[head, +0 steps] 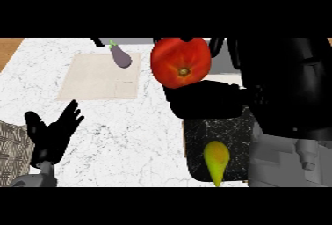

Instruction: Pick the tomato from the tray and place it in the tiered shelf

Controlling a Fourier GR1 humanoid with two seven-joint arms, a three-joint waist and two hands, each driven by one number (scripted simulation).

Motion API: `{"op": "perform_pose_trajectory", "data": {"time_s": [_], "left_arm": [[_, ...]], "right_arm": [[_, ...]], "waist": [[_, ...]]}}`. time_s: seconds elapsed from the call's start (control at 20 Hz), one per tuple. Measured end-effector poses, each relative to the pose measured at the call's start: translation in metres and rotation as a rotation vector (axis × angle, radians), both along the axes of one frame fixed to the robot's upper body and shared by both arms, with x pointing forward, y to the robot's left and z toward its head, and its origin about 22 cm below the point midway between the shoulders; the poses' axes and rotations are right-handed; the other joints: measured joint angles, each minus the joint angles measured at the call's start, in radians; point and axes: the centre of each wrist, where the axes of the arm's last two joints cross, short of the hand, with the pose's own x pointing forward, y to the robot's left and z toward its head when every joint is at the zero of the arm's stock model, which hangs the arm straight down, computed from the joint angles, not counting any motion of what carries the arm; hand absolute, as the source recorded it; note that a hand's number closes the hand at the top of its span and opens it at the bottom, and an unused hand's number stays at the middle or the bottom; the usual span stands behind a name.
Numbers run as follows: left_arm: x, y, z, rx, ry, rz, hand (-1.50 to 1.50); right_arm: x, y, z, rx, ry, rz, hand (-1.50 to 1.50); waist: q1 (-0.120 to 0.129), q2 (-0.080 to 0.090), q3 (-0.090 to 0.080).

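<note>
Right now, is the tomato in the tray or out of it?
Out: the tomato is held up in the right hand, clear of the dark tray, where only a yellow-green fruit lies.

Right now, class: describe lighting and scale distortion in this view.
Head view: the round red tomato looms oversized, held near the camera by the black right hand, itself a flat silhouette; the white marble counter is evenly lit, without glare.

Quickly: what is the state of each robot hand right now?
Left robot hand: open, holding nothing.
Right robot hand: closed around the tomato.
</note>
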Motion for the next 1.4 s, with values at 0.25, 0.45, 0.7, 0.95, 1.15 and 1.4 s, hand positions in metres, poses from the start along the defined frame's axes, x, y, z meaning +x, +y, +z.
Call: {"op": "perform_pose_trajectory", "data": {"time_s": [0.25, 0.45, 0.7, 0.95, 1.15, 1.4], "left_arm": [[0.001, -0.002, 0.0, -0.005, -0.006, -0.005, 0.0], [0.003, -0.005, 0.0, -0.004, -0.012, -0.011, 0.0], [0.003, -0.01, 0.003, -0.006, -0.012, -0.016, 0.0], [0.004, -0.003, 0.003, -0.01, -0.012, -0.022, 0.0], [0.004, -0.003, 0.003, -0.009, -0.009, -0.021, 0.0], [0.005, -0.006, 0.005, -0.006, -0.008, -0.025, 0.0]], "right_arm": [[0.022, -0.016, 0.039, 0.021, -0.018, -0.058, 1.5], [0.046, -0.033, 0.064, 0.014, -0.006, -0.112, 1.5], [0.078, -0.058, 0.081, -0.005, 0.051, -0.136, 1.5], [0.106, -0.071, 0.081, -0.058, 0.113, -0.128, 1.5], [0.125, -0.078, 0.072, -0.095, 0.133, -0.128, 1.5], [0.15, -0.086, 0.056, -0.119, 0.133, -0.14, 1.5]], "waist": [[0.005, 0.002, 0.0], [0.011, 0.005, 0.0], [0.017, 0.008, 0.0], [0.02, 0.011, -0.001], [0.022, 0.012, -0.001], [0.026, 0.013, 0.0]]}}
